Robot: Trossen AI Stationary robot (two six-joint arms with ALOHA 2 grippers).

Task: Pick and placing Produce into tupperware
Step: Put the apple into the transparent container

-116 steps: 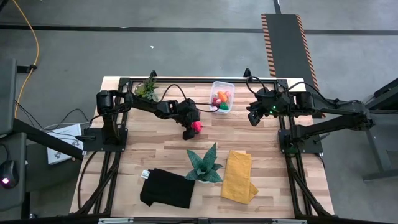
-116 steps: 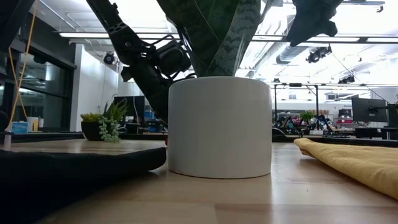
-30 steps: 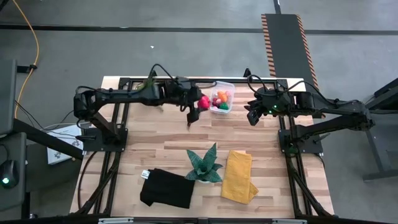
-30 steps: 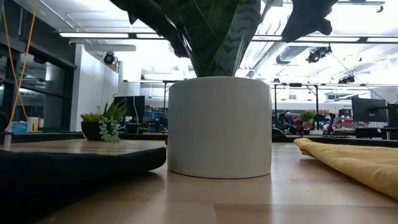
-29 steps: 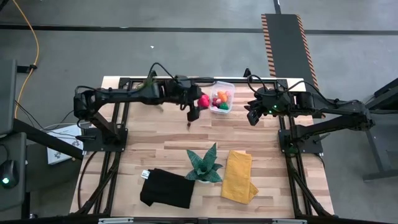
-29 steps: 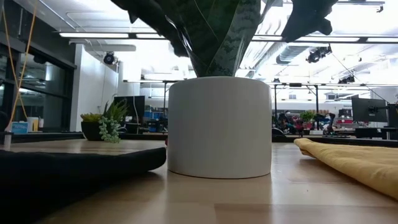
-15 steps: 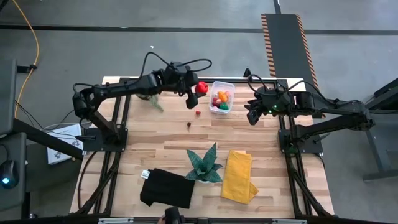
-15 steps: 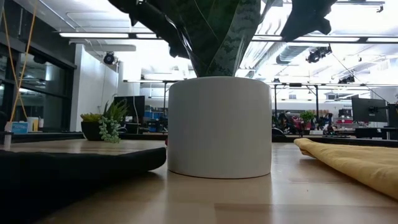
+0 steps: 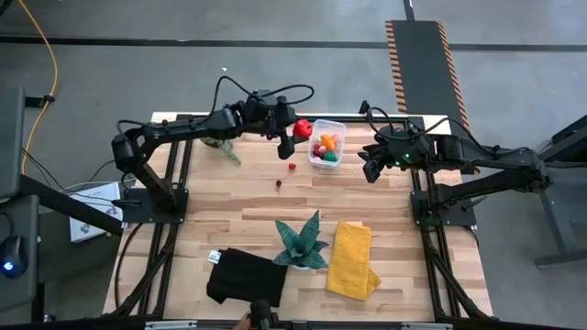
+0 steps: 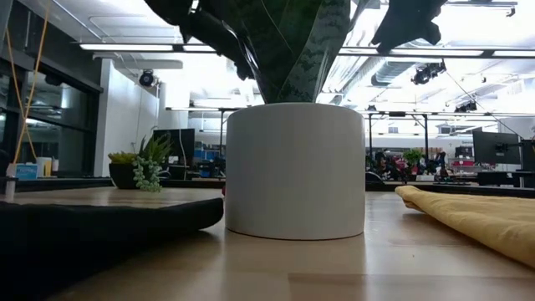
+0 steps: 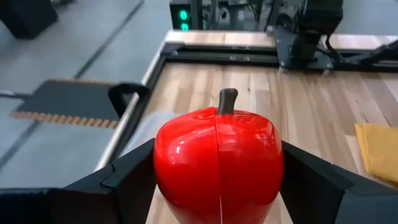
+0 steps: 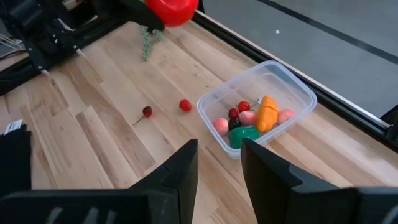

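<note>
- left gripper [image 9: 295,129] clamps a red apple [image 9: 301,127] at upper centre, just left of the tupperware [image 9: 327,143].
- right gripper [image 9: 370,170], fingers slightly parted, empty, waits at right.

Table: I see a light wood table [image 9: 229,197] with a black frame.
Tub: my clear tub [image 9: 327,143] sits near the far edge.
Loose bits: a tiny red piece [image 9: 292,167] and a dark piece [image 9: 278,183] lie near it.
Plants: a teal plant [image 9: 302,243] and a small leafy plant [image 9: 223,147].
Cloths: a black cloth [image 9: 245,278] and a yellow cloth [image 9: 352,259].
</note>
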